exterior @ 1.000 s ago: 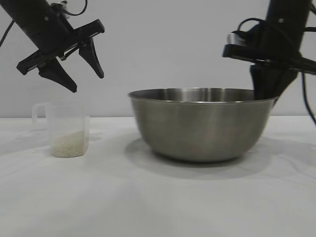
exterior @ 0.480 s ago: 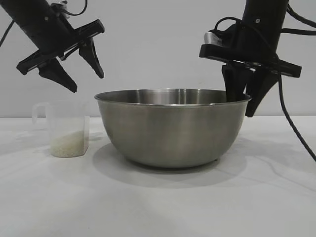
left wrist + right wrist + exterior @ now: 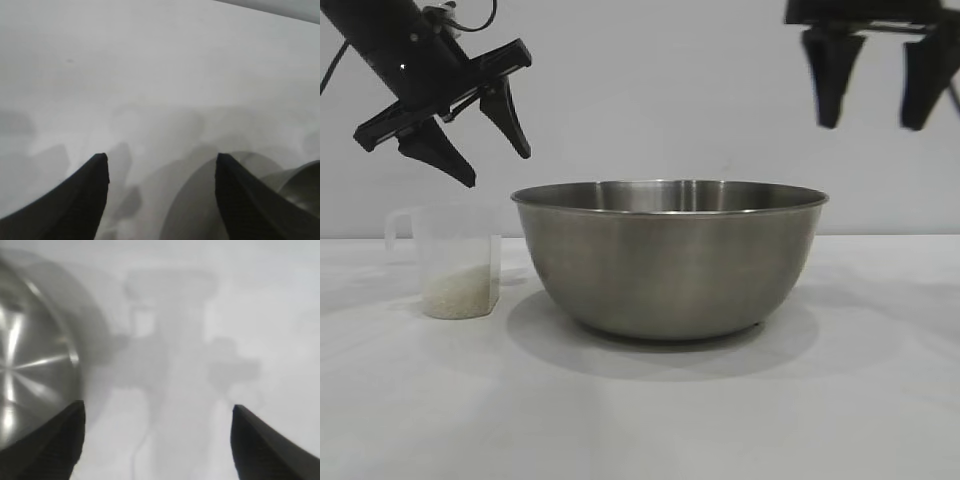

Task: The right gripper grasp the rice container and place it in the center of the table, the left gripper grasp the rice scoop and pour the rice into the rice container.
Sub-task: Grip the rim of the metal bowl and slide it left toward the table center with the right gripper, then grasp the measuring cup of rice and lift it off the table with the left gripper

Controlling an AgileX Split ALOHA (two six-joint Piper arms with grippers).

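The rice container (image 3: 670, 260), a big steel bowl, stands on the white table (image 3: 640, 420) near the middle; its inside also shows in the right wrist view (image 3: 30, 355). High above the bowl's right rim hangs my right gripper (image 3: 870, 122) (image 3: 157, 405), open and empty. The rice scoop (image 3: 455, 262), a clear cup with a loop handle, stands to the left of the bowl with rice (image 3: 460, 293) in its bottom. My left gripper (image 3: 498, 165) (image 3: 161, 157) hovers tilted just above the scoop, open, holding nothing.
A plain pale wall runs behind the table. Bare tabletop stretches in front of the bowl and to its right. The shadow of the right arm falls on the table (image 3: 170, 340) beside the bowl.
The right gripper slid the bowl leftward, opened, let go of its rim and rose well above it. The left gripper and the scoop have not moved.
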